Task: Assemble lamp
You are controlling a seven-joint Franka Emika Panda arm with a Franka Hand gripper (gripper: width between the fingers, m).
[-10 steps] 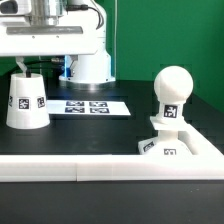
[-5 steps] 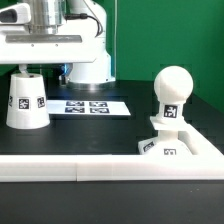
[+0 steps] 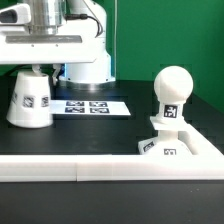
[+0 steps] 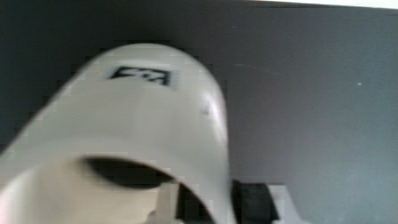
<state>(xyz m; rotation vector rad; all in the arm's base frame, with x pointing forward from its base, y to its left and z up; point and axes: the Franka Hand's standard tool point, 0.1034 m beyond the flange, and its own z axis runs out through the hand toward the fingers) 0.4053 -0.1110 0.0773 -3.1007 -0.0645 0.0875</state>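
The white tapered shade (image 3: 29,100) stands at the exterior view's left, tilted slightly, with a tag on its side. My gripper (image 3: 38,68) comes down onto its top from above. In the wrist view the shade (image 4: 143,120) fills the picture and its rim wall sits between my two dark finger pads (image 4: 254,200), so my gripper (image 4: 222,200) is closing on the shade's wall. The round-headed bulb (image 3: 172,92) stands upright on the low angular base (image 3: 160,145) at the exterior view's right.
The marker board (image 3: 90,106) lies flat on the dark table between shade and bulb. Long white rail bars (image 3: 90,166) run along the front and turn back at the right (image 3: 205,145), next to the base. The robot's white pedestal (image 3: 88,62) stands behind.
My gripper has come down onto the shade's top. The shade, upright before, now leans and has shifted slightly to the exterior view's right. Bulb and base have not moved.
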